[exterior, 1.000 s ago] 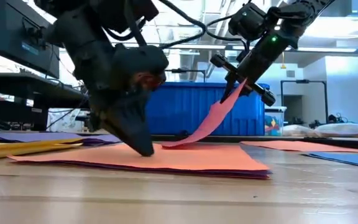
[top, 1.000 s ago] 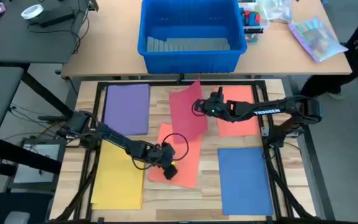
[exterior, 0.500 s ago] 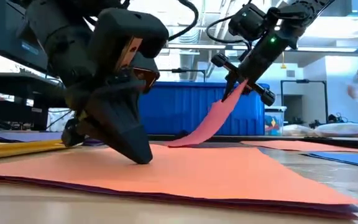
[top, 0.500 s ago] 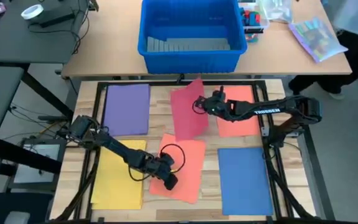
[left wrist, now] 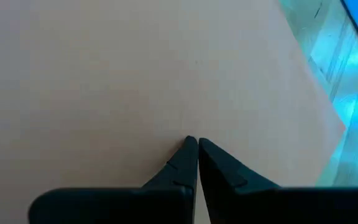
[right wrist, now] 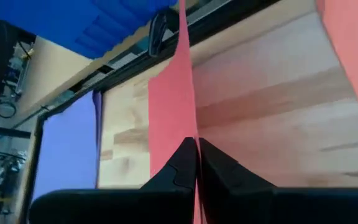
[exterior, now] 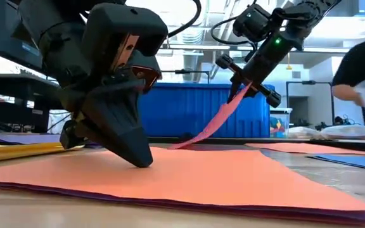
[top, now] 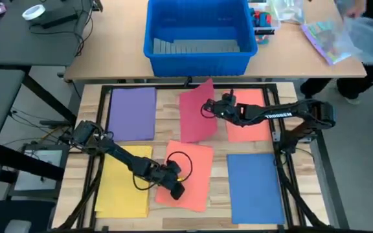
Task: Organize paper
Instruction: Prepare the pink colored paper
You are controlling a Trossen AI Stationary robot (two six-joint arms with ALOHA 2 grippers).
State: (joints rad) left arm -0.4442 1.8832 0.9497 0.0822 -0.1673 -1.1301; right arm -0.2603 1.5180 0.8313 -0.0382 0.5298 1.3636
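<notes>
While the red sheet (top: pixel 196 111) hangs curved, one edge lifted and the other trailing on the desk (top: pixel 164 102), I see my right gripper (top: pixel 210 107) pinched shut on that raised edge. Purple (top: pixel 132 112), yellow (top: pixel 123 182), blue (top: pixel 255 188) and orange (top: pixel 193 173) sheets lie flat around it, bare wood between. My left gripper (top: pixel 175 189), fingers together, presses its tips down on the orange sheet.

Six paper sheets (top: pixel 132 113), one blue bin (top: pixel 199 35), two arms (top: pixel 118 152).
</notes>
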